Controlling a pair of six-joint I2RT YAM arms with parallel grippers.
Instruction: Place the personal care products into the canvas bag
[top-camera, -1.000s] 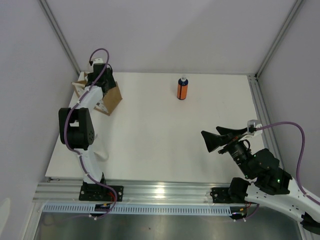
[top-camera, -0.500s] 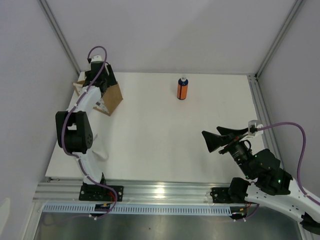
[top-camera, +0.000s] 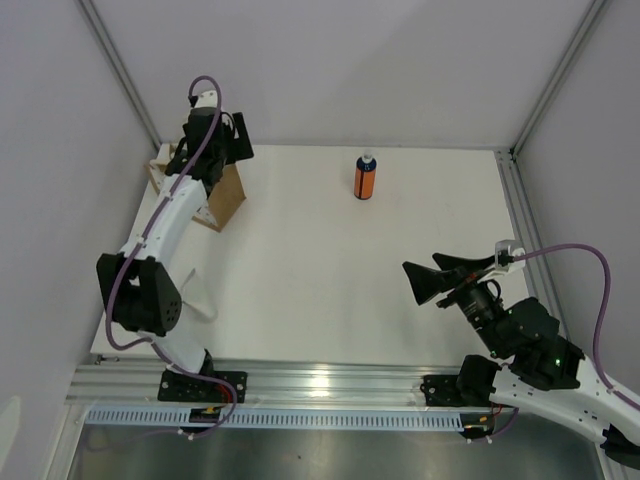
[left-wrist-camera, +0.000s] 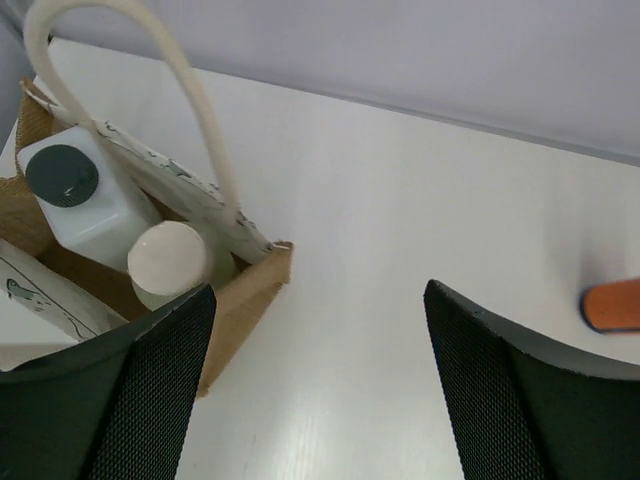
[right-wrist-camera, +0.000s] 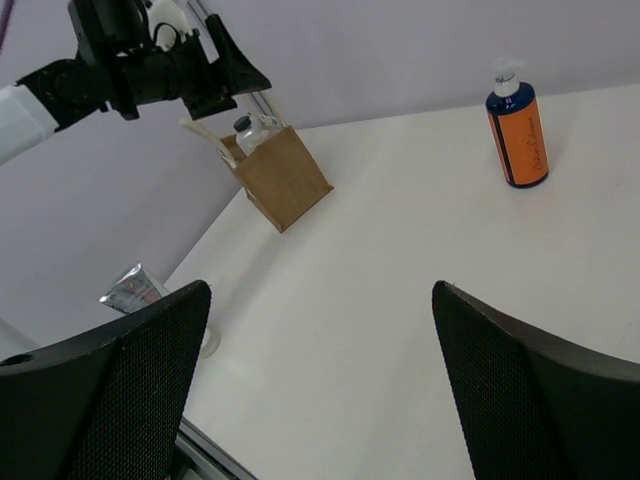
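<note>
The canvas bag (top-camera: 222, 196) stands at the table's far left, tan with cream loop handles (left-wrist-camera: 190, 90). Inside it, in the left wrist view, are a white bottle with a dark cap (left-wrist-camera: 85, 205) and a cream-white cylinder (left-wrist-camera: 168, 257). The orange bottle with a dark blue cap (top-camera: 365, 177) stands upright at the far middle of the table, apart from both arms; it also shows in the right wrist view (right-wrist-camera: 519, 137). My left gripper (top-camera: 232, 142) is open and empty, above the bag's right edge (left-wrist-camera: 318, 290). My right gripper (top-camera: 420, 266) is open and empty over the near right of the table (right-wrist-camera: 320, 290).
A silvery tube (right-wrist-camera: 132, 290) (top-camera: 198, 298) stands on its cap at the table's near left edge beside the left arm's base. Grey walls close in the table at the left, back and right. An aluminium rail (top-camera: 320, 385) runs along the near edge.
My left gripper has risen from the bag's opening and shifted a little to the right, open and empty. The right arm and the orange bottle have not moved.
</note>
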